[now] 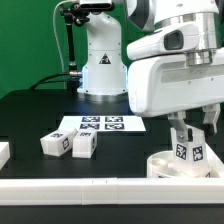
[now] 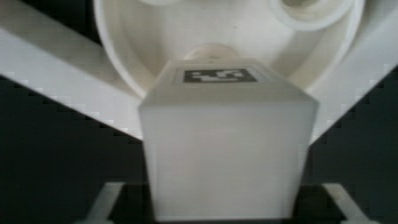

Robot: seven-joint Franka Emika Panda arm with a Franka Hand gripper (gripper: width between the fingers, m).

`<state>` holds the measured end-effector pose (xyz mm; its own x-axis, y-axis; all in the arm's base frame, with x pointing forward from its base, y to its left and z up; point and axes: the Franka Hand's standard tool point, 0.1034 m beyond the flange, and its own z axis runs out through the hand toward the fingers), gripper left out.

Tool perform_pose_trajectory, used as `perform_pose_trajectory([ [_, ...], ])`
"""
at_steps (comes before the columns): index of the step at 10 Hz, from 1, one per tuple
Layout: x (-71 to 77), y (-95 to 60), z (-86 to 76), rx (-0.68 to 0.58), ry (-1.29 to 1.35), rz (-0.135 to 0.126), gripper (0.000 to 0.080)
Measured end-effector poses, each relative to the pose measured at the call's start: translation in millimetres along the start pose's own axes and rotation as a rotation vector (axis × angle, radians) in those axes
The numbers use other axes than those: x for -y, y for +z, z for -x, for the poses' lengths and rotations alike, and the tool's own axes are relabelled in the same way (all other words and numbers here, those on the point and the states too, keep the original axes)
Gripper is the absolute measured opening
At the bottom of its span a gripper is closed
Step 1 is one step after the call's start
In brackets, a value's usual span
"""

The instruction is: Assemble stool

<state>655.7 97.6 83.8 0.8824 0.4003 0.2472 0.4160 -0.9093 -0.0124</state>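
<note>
The arm stood at the exterior view's right, wrist pointing straight down. The gripper (image 1: 187, 138) was clamped on an upright leg (image 1: 186, 152), which was positioned over the round seat (image 1: 160, 167); contact between them could not be confirmed. Two loose legs (image 1: 55, 144) (image 1: 85, 146) lay beside the marker board (image 1: 104, 125), well apart from the seat.

The exterior camera sits low beside the table (image 1: 40, 105), facing the arm's base (image 1: 103, 70). The wrist camera looks close down the leg (image 2: 222, 140) onto the seat (image 2: 214, 40). Both views share these two.
</note>
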Motion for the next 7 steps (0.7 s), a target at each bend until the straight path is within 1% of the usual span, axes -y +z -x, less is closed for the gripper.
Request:
perform_pose_trajectory([
  [3,0.7,1.0,1.4,-0.003,0.255,-0.026,0.0343],
  [5,-0.6,1.3,2.3,-0.004,0.374,-0.038,0.0343],
  [7,-2.4,1.6,3.7,-0.014,0.549,-0.051,0.0343],
])
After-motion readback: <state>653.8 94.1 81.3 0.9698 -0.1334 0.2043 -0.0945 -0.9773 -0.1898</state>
